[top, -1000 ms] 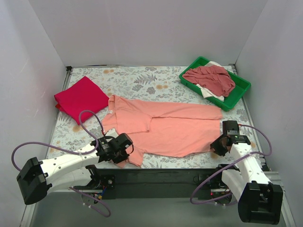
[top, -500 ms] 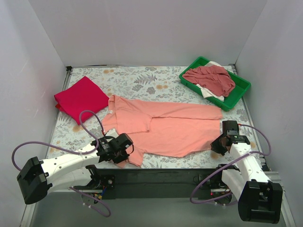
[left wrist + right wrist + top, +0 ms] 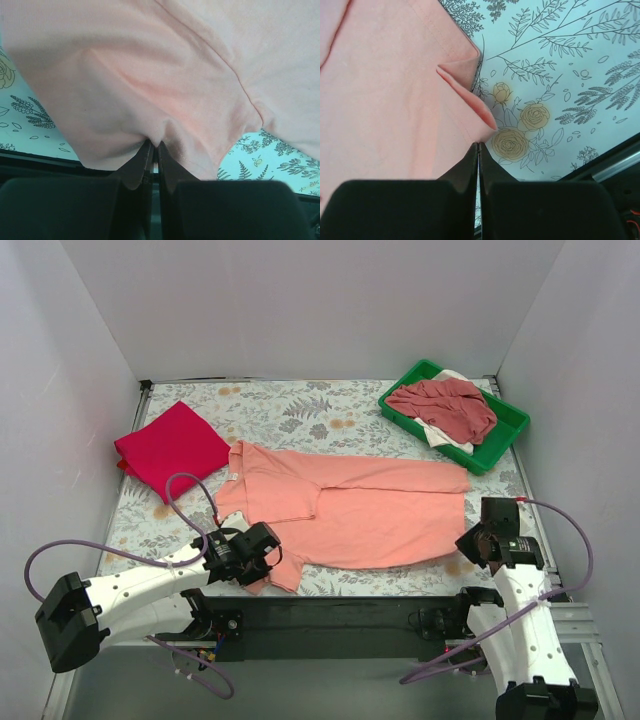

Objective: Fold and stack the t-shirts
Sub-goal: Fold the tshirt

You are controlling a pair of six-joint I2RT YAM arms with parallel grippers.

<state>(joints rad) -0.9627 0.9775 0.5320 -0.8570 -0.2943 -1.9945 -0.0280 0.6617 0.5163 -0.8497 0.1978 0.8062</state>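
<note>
A salmon-pink t-shirt (image 3: 360,512) lies spread flat across the middle of the table, collar to the left. My left gripper (image 3: 270,562) is shut on its near left edge, and the fabric bunches between the closed jaws in the left wrist view (image 3: 155,145). My right gripper (image 3: 467,546) is shut on the near right hem corner (image 3: 480,131), low over the flowered cloth. A folded crimson-red t-shirt (image 3: 172,448) lies at the far left. A dusty rose-red t-shirt (image 3: 445,405) is crumpled on top of a white one (image 3: 447,438).
A green plastic tray (image 3: 508,412) at the far right holds the rose-red and white shirts. White walls close in the table on three sides. The black front rail (image 3: 330,615) runs between the arm bases. Flowered tablecloth (image 3: 290,410) shows behind the pink shirt.
My right gripper has shut and risen a little with the hem corner. The left gripper has stayed in place, still shut on the shirt.
</note>
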